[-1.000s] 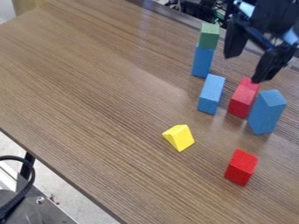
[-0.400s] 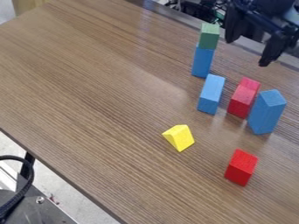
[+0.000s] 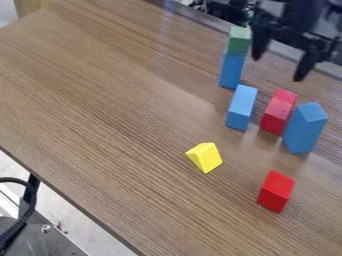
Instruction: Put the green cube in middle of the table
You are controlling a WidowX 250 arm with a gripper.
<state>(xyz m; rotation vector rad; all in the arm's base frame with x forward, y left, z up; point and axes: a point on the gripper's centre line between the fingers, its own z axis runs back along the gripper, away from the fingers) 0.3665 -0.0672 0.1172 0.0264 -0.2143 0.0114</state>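
Observation:
My black gripper (image 3: 276,68) hangs at the upper right of the camera view, its two fingers spread wide with nothing between them. Just left of its left finger, the green cube (image 3: 238,41) rests on top of an upright blue block (image 3: 231,70). The brown wooden table (image 3: 113,110) holds this stack near its far edge.
Below the stack lies another blue block (image 3: 241,107). A long red block (image 3: 278,111) stands beside a tall blue block (image 3: 305,127) at the right. Nearer the camera are a yellow block (image 3: 205,157) and a red block (image 3: 275,191).
My gripper has moved away from over the long red block, then slightly left toward the stack. Its fingers stay apart, and the blocks have not moved.

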